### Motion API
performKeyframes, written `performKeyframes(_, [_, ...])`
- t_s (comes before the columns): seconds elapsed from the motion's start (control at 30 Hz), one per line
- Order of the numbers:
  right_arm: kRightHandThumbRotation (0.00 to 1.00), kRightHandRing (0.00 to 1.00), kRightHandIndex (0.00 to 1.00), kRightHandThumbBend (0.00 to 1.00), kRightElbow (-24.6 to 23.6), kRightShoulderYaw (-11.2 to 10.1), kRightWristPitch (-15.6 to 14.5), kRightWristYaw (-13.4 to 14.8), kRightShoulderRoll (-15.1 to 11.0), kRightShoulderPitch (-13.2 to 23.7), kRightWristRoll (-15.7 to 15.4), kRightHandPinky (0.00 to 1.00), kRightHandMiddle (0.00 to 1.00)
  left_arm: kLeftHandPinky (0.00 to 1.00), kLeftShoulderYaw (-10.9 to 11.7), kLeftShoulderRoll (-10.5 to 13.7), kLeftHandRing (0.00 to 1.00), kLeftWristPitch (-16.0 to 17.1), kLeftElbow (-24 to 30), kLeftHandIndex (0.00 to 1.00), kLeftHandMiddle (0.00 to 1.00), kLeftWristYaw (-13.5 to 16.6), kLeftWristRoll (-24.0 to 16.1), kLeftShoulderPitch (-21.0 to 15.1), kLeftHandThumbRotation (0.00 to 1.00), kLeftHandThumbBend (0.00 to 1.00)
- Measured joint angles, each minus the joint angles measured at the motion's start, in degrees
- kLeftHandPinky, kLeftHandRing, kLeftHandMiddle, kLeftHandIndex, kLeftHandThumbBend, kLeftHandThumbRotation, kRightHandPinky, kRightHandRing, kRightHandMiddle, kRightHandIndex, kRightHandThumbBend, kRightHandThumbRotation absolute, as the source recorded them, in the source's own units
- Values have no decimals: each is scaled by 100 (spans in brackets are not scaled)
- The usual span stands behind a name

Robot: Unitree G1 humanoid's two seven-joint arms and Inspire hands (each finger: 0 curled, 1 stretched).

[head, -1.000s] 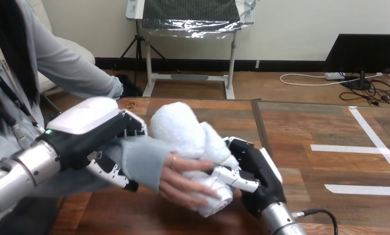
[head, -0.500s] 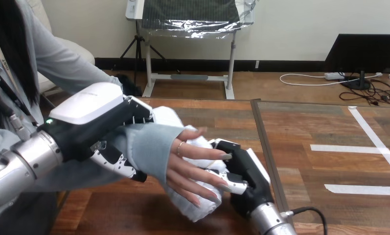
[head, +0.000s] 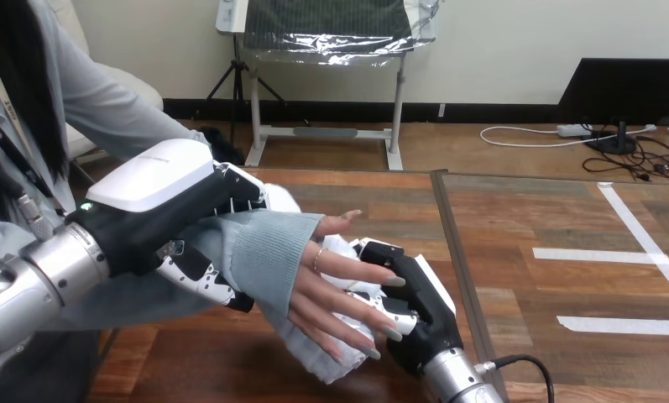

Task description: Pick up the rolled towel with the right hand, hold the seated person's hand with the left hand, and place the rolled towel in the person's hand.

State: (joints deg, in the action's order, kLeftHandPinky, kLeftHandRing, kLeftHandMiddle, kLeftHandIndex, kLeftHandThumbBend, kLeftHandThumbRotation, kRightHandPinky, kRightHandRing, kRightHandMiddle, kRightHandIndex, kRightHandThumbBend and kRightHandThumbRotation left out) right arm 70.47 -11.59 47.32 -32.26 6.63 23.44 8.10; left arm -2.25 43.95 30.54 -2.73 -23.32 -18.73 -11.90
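At table's [head: 381,195] left edge, toward near side, I see left hand [head: 150,220] clamped on person's wrist [head: 263,252]: fingers [head: 198,277] curled under grey sleeve, others hooked over top. Person's hand [head: 331,285] lies palm-down on rolled towel [head: 314,361], fingers straight, slightly spread. Right hand [head: 419,306] grips rolled towel from right side, fingers [head: 391,315] curled into it, touching person's fingertips. Towel sandwiched between the two, ends showing above and below person's hand.

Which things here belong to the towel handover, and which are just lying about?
In the job: rolled towel, person's hand, left hand round the wrist, right hand gripping the towel.
Lying about: white tape strips on the table.
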Motion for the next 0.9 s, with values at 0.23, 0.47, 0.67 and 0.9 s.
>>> performKeyframes(0.23, [0,25,39,51,0,-29,1,47,0,0,49,19,39,32,0,-4,38,0,-3,45,43,0,0,0,0,86])
performKeyframes(0.47, [0,28,39,53,0,-41,7,164,-1,0,82,21,39,32,-1,-18,38,-1,-3,45,43,0,0,0,0,87])
performKeyframes(0.67, [0,28,40,54,0,-47,8,260,-5,0,92,21,40,32,-1,-32,38,0,-4,45,43,0,0,0,0,87])
performKeyframes(0.9, [0,28,40,53,0,-36,9,363,-7,0,89,22,40,33,-1,-42,39,0,-4,45,43,-3,0,0,0,89])
